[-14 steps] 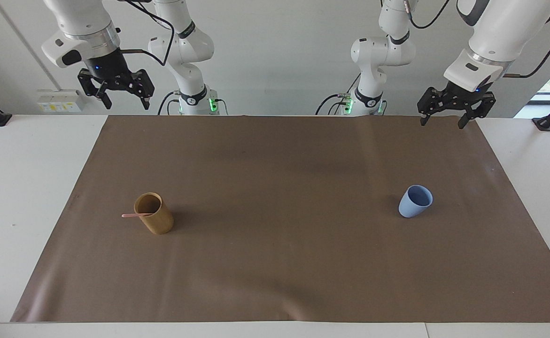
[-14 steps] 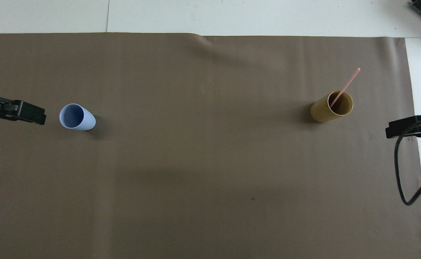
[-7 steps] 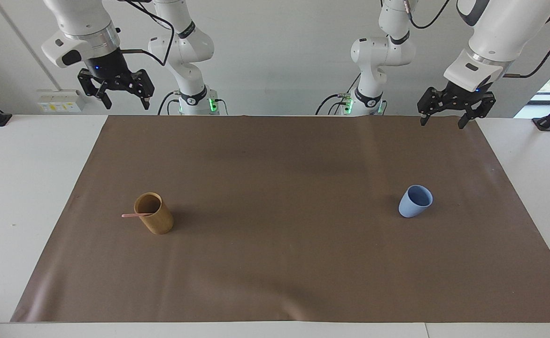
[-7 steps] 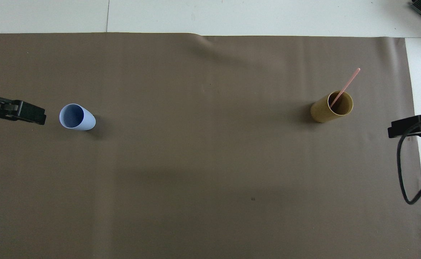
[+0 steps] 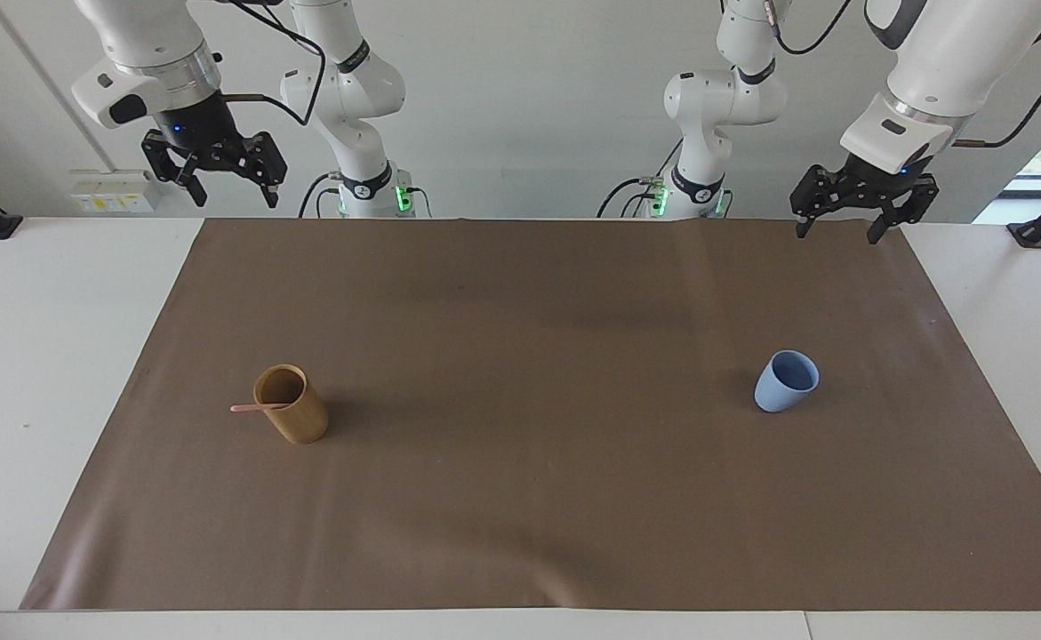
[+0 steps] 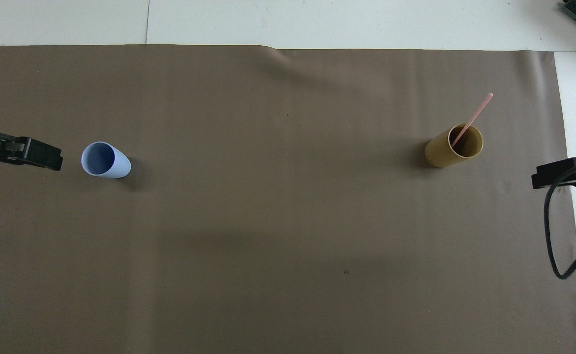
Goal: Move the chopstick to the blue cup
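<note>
Overhead view first, what did it give you?

— The chopstick (image 6: 472,119) stood tilted in a tan cup (image 6: 454,146), its lower end inside and its upper end leaning out over the rim, away from the robots. That cup stood upright on the brown mat (image 6: 278,221) toward the right arm's end of the bench (image 6: 366,22).

— And the blue cup (image 6: 105,160)?

— Upright on the same mat, toward the left arm's end, well apart from the tan cup. Both cups sat at about the same distance from the robots.

— Facing view, did it agree?

— Yes. The chopstick (image 5: 258,408) poked out of the tan cup (image 5: 292,404) sideways toward the right arm's end, and the blue cup (image 5: 786,380) showed nothing inside that I could see.

— Where were the arms?

— The right gripper (image 5: 228,187) hung high near the middle of the mat's edge at its own end. Its jaws stood apart and held nothing. The left gripper (image 5: 836,231) hung lower, over the mat's edge at the other end, jaws likewise apart and empty.

— Was either one touching a cup?

— No. Both were well clear of the cups and the chopstick.
</note>
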